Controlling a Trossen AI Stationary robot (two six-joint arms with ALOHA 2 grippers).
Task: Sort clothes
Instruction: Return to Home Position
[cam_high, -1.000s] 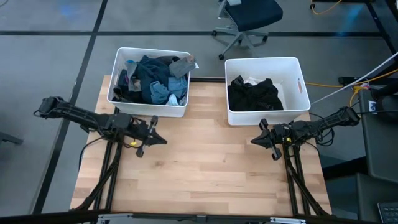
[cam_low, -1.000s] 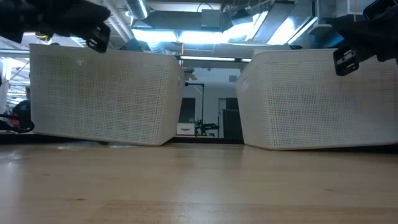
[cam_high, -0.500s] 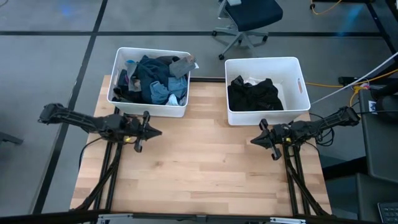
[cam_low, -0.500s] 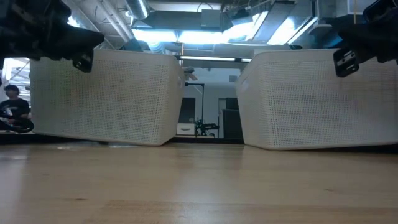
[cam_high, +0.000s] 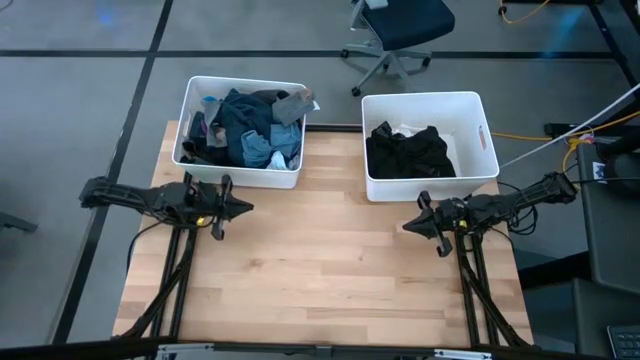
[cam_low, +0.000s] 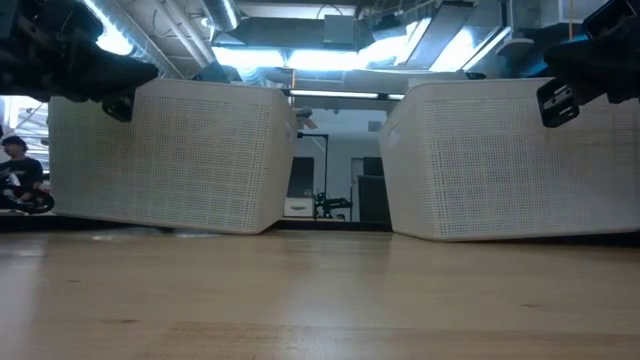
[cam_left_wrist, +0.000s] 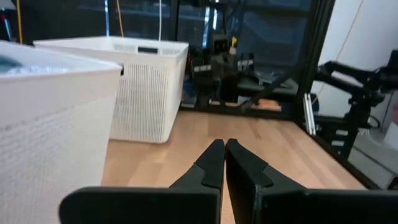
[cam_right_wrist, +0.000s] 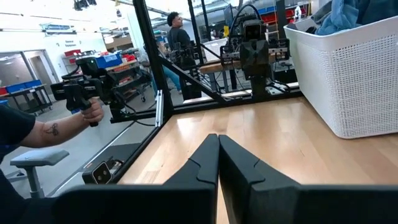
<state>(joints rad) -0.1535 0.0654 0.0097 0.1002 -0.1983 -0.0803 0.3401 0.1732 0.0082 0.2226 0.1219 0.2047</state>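
Observation:
The clothes lie in two white bins at the table's far side. The left bin (cam_high: 241, 131) holds a heap of dark blue, pale blue, grey and black garments (cam_high: 250, 128). The right bin (cam_high: 428, 145) holds black garments (cam_high: 408, 150) with a bit of white behind them. My left gripper (cam_high: 248, 208) hangs shut over the bare wood just in front of the left bin, pointing toward the table's right edge (cam_left_wrist: 224, 144). My right gripper (cam_high: 407, 227) hangs shut in front of the right bin, pointing toward the table's left edge (cam_right_wrist: 217, 138). Neither holds anything.
Bare wooden tabletop (cam_high: 330, 270) lies between and in front of both grippers. In the low view both bins' ribbed walls (cam_low: 170, 155) (cam_low: 500, 160) stand across the far side. An office chair (cam_high: 400, 30) stands beyond the table. A person's hand (cam_right_wrist: 92, 111) shows off the table's front side.
My left gripper has drawn back toward the table's left edge and a little toward the left bin, sinking slightly as the arm folded in. It has stayed shut.

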